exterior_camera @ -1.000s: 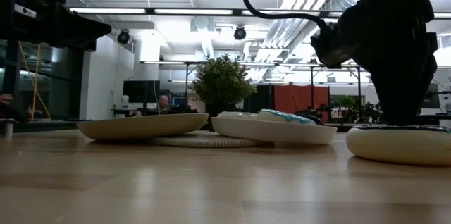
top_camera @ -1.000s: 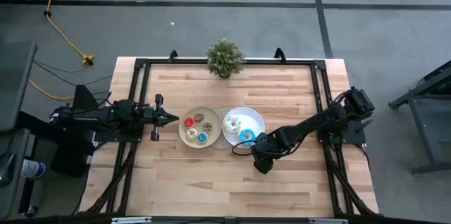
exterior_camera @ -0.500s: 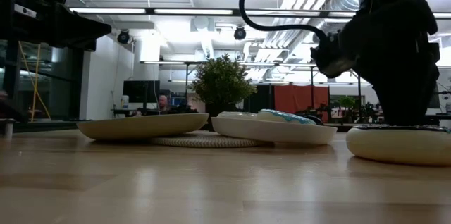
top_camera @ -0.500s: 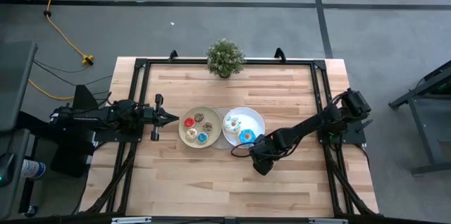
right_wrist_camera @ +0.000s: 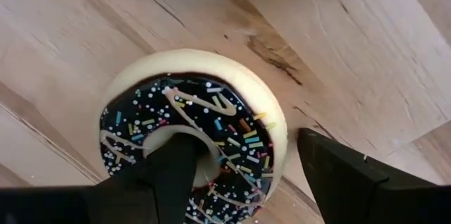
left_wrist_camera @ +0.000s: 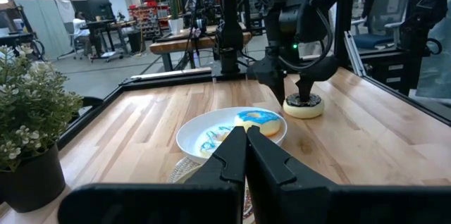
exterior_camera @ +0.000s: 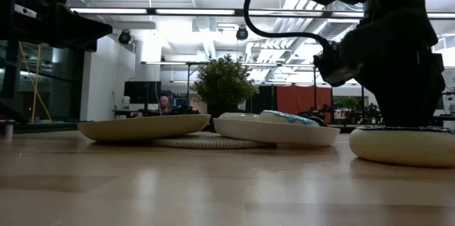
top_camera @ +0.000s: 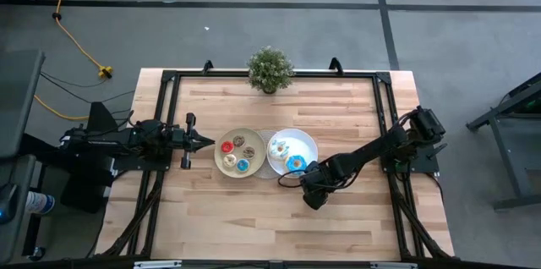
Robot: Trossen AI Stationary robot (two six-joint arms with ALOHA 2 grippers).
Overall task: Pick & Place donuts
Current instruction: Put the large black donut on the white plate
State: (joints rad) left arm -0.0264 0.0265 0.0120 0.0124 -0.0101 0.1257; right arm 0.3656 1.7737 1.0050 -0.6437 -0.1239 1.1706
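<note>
A donut (right_wrist_camera: 194,125) with a cream body, dark icing and coloured sprinkles lies flat on the table near the white plate's near edge. It also shows in the low view (exterior_camera: 402,146). My right gripper (right_wrist_camera: 250,160) stands over it, open and pointing down. One finger is in the hole and the other outside the ring; in the high view the gripper (top_camera: 314,196) hides the donut. Several small donuts (top_camera: 239,152) lie on the beige plate (top_camera: 218,161). Two blue-iced ones (top_camera: 295,164) lie on the white plate (top_camera: 292,131). My left gripper (top_camera: 205,140) waits shut, left of the beige plate. My right gripper comes at the dark-iced donut from above, pointing down. One finger (right_wrist_camera: 173,171) stands in its hole and the other (right_wrist_camera: 338,175) stands just outside the cream rim (right_wrist_camera: 278,129). I cannot tell whether either finger touches it. The donut lies flat on the table.
A potted plant (top_camera: 270,70) stands at the middle of the far edge. A woven mat (top_camera: 265,168) lies under the two plates where they meet. A black frame (top_camera: 161,108) runs along the table's sides. Bare wood stretches along the near side.
My right arm's wrist has shifted slightly above the dark-iced donut. The donut has stayed where it was on the table.
</note>
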